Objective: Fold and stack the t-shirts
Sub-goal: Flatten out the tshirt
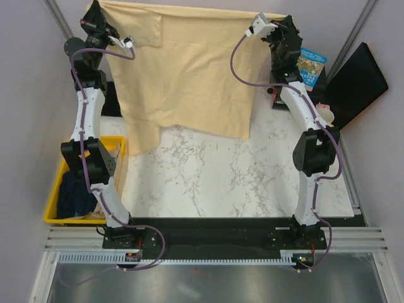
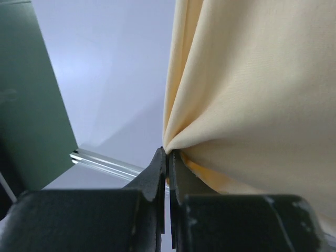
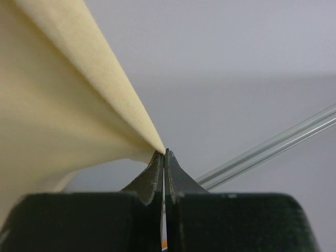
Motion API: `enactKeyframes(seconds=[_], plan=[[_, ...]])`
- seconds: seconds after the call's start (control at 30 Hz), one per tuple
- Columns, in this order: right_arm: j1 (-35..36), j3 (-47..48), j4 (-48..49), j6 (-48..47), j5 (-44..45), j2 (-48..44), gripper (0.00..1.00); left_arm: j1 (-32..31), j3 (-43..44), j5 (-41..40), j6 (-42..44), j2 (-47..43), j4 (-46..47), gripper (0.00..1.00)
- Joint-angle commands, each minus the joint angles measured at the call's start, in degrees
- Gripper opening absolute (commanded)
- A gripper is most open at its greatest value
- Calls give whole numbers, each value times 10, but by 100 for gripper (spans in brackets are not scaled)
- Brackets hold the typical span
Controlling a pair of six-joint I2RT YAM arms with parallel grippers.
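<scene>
Overhead, a white marble-patterned worktop (image 1: 221,183) with grey veins fills the middle of a booth with plain pale grey walls. Above the worktop's far half, a large cream-yellow t-shirt (image 1: 189,69) hangs spread like a curtain between two raised robot arms. The left gripper (image 2: 168,155) is closed tight on a bunched pinch of the shirt's edge. The right gripper (image 3: 164,154) is likewise closed on a pointed corner of it, with the cloth taut from the tips. The shirt's lower edge droops unevenly toward the worktop; whether it touches the marble cannot be told. Off the worktop's left edge sits a yellow bin (image 1: 52,196) holding dark navy cloth (image 1: 74,196). Beyond the worktop's far right corner are a colourful printed packet (image 1: 312,66) and a flat black panel (image 1: 356,85). Along the worktop's near edge runs a metal rail (image 1: 360,240), where both arm bases are mounted.
</scene>
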Motion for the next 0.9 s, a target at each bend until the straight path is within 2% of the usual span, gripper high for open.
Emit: enactKeyframes(seconds=[0.0,0.03,0.1,0.2,0.27,0.37,0.4,0.47,0.5,0.53,0.57,0.63,0.67,0.7,0.77,0.8,0.87], plan=[[-26,104,38,-25,56,-11,0,44,190,-46,18,13,28,2],[-28,126,33,-25,52,-12,0,51,245,-46,15,19,17,2],[-34,134,30,-29,48,-24,0,55,276,-42,10,17,14,2],[-37,113,24,-27,39,-51,0,63,236,-28,10,-26,25,2],[-37,59,23,-26,37,-80,0,64,194,-27,-1,-65,49,2],[-37,-59,35,-21,36,-125,0,64,71,-33,-4,-114,102,2],[-37,-125,38,-20,35,-138,0,64,-6,-30,-2,-125,113,2],[-37,-189,35,-18,35,-175,0,65,-95,-9,7,-176,131,2],[-37,-253,30,-17,33,-189,0,63,-185,-1,2,-197,133,2],[-37,-285,20,-6,32,-221,0,64,-232,11,-3,-237,126,2],[-37,-317,-19,4,29,-239,0,64,-323,27,-9,-262,103,2],[-37,-419,-60,11,5,-296,0,63,-413,49,-14,-305,68,2],[-37,-454,-92,13,-5,-316,0,63,-492,79,-1,-351,41,2],[-37,-515,-115,15,-21,-353,0,66,-523,89,18,-371,-27,2],[-37,-565,-192,26,-41,-385,0,65,-599,109,15,-426,-87,2],[-37,-609,-208,27,-57,-413,0,65,-618,117,15,-447,-163,2],[-36,-654,-250,26,-65,-438,0,64,-662,141,24,-498,-216,2]])
